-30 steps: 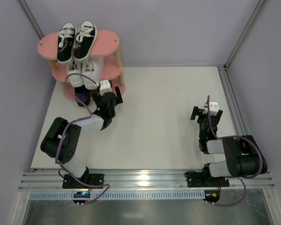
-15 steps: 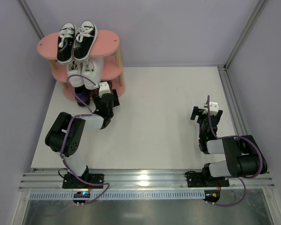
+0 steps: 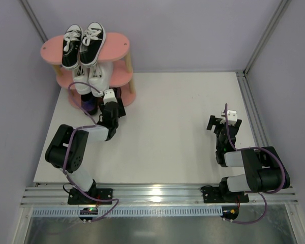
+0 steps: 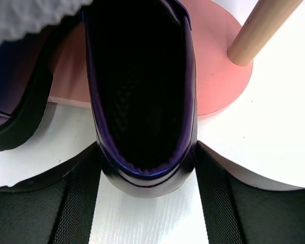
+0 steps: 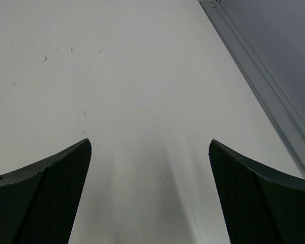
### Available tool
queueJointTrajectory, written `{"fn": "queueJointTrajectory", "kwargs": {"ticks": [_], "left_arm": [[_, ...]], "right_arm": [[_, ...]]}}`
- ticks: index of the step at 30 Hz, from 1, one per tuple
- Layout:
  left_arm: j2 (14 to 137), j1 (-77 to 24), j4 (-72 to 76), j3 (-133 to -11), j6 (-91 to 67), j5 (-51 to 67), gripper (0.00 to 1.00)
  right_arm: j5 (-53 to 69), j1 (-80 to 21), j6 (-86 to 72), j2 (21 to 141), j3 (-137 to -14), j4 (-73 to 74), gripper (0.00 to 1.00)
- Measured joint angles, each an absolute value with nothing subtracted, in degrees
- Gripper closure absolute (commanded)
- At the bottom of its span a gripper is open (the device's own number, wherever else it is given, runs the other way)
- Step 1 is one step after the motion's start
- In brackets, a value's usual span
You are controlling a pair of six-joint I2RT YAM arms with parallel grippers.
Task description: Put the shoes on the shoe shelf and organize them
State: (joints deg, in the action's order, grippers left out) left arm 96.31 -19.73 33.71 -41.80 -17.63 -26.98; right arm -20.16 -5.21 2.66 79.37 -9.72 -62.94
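at far left stood the small three-tier pink shoe shelf with wooden posts [image 3: 117, 43], the black canvas sneakers with white laces [image 3: 84, 43] paired on its top board and the plain white sneakers [image 3: 94, 76] on the middle one. the left gripper [image 4: 146, 152] straddled the heel of a dark purple glossy shoe [image 4: 142, 76], which lay on the bottom board with its heel overhanging the white table [image 3: 183, 117]; we could not tell whether the fingers pressed it. well apart on the right, the right gripper [image 5: 149, 145] hung spread wide, holding nothing.
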Motion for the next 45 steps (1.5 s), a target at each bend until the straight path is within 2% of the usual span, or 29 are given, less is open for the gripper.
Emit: {"fn": "queueJointTrajectory", "kwargs": {"ticks": [2,14,30,45], "left_arm": [[96.27,-19.68,33.65,-41.8,-17.67,-26.92,0.52],[92.68,-19.09,30.3,-41.41,-18.72,-26.06,0.56],[90.04,-19.0,25.43,-41.45,-13.47,-25.91,0.48],[90.37,-15.44,25.78,-41.45,-5.72,-23.68,0.46]], "right_arm": [[-20.14,-5.21,2.66,79.37,-9.72,-62.92,0.03],[-20.14,-5.21,2.66,79.37,-9.72,-62.92,0.03],[-20.16,-5.21,2.66,79.37,-9.72,-62.94,0.03],[-20.14,-5.21,2.66,79.37,-9.72,-62.94,0.03]]}}
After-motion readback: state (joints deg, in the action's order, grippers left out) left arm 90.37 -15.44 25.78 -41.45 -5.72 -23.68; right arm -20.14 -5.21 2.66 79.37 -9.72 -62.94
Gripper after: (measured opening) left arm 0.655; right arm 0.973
